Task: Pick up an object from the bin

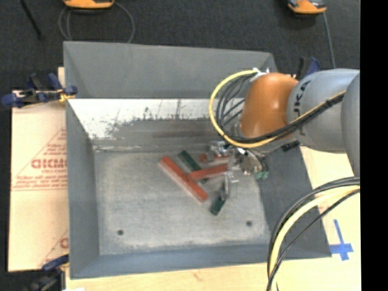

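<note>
Grey metal bin, floor mostly bare. Contents clustered right of centre: one long red bar, lying diagonally; one small dark green piece, just above the bar's upper end; one shorter red bar, crossing over the long one and running toward the gripper; one dark green block, below the cluster. Gripper, low over the shorter red bar's right end; whether released or clenched cannot be told. Orange wrist cover above it.
</note>
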